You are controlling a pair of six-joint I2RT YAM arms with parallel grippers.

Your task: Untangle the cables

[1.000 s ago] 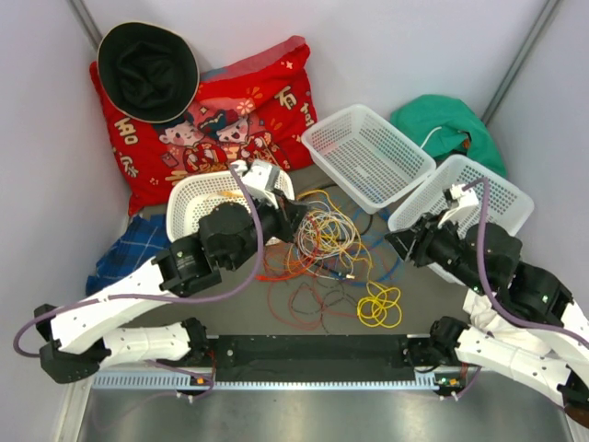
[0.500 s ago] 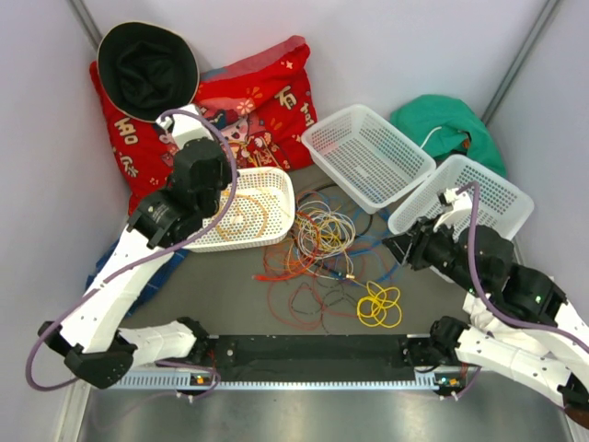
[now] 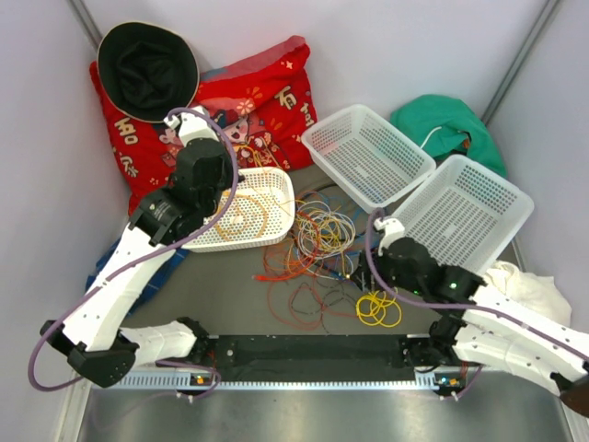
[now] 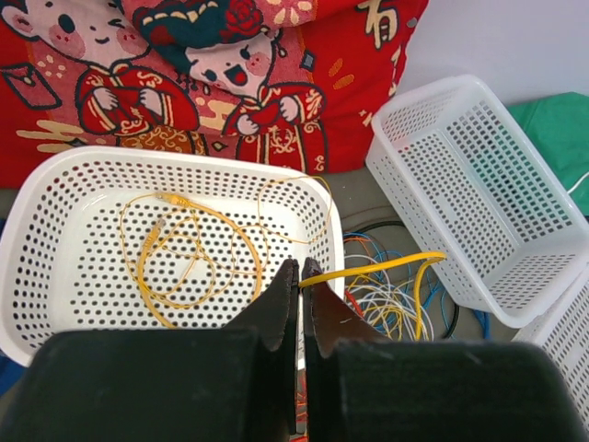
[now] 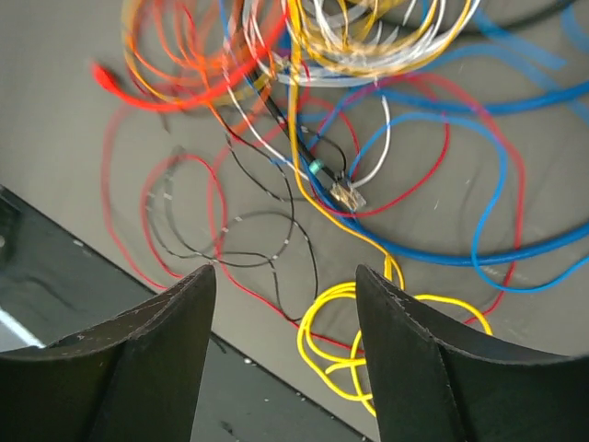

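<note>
Left gripper [image 4: 299, 273] has its fingers pressed together, and I see a yellow cable [image 4: 377, 268] pinched between the tips; it runs off to the right of them. Ahead of this gripper stands a white basket [image 4: 55, 184], and inside it a thin yellow wire [image 4: 189, 249] lies in loose loops. Right gripper [image 5: 285, 276] is spread wide, with nothing between the fingers. Just below it lies a yellow coil [image 5: 336, 345], and ahead of it the tangle of cables [image 5: 304, 110], red, orange, blue and white.
</note>
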